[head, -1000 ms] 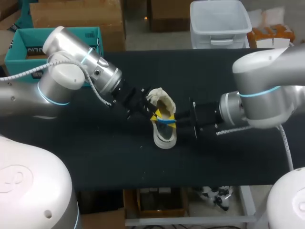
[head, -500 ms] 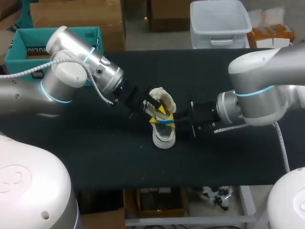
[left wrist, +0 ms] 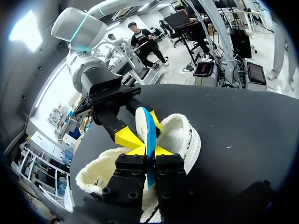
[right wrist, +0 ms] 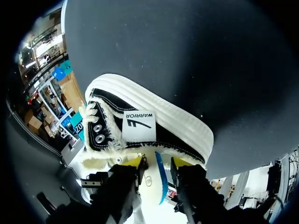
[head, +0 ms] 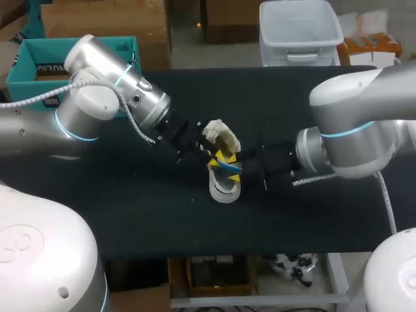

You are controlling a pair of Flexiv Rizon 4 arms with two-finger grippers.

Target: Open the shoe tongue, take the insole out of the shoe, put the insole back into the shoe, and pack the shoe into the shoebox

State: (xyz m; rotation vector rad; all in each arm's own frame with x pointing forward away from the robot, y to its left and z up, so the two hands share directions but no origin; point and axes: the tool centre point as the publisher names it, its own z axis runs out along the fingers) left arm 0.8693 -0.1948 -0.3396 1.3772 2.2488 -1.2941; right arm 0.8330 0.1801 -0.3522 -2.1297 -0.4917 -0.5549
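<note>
A fleece-lined shoe [head: 224,187] with a white sole lies mid-table; in the right wrist view the shoe [right wrist: 163,112] shows a black upper and a label on its side. A white insole with a blue edge [head: 227,165] stands on edge above the shoe's opening. My left gripper [head: 216,156] comes in from the left. In its own view the left gripper [left wrist: 148,150] is shut on the insole [left wrist: 148,133]. My right gripper [head: 236,170] meets it from the right. In its own view the right gripper [right wrist: 158,163] stands open, with the insole [right wrist: 152,183] between its fingers.
The black table [head: 162,221] has free room in front of the shoe and on both sides of it. A teal open box [head: 29,65] sits at the far left corner, partly behind my left arm.
The left gripper opened briefly and shut again on the insole. The right gripper's fingers have parted from the insole. The shoe has stayed in place.
</note>
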